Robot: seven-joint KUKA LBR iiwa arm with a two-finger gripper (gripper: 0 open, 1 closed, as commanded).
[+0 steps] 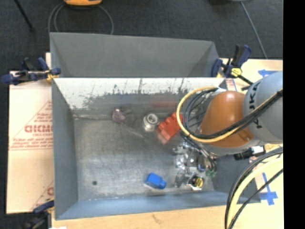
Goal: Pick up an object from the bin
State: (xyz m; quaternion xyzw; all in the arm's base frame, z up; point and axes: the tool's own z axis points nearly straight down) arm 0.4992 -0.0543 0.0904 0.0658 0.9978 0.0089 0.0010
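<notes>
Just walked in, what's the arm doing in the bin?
The arm reaches in from the right, its gripper low over the floor of the bin near the view's lower right corner. A small blue block lies just left of it; a red block, a silver cylinder and a mauve piece sit further back. I can't tell whether it holds anything.

Red block (167,128): right side hidden behind the arm's cables (183,109) and orange cover (224,118). Gripper (185,174) tip is too cluttered to read, and the yellow-green bit (195,182) beside it is too small to identify. Purplish thing (119,115) by the back wall is too blurred to name.
</notes>
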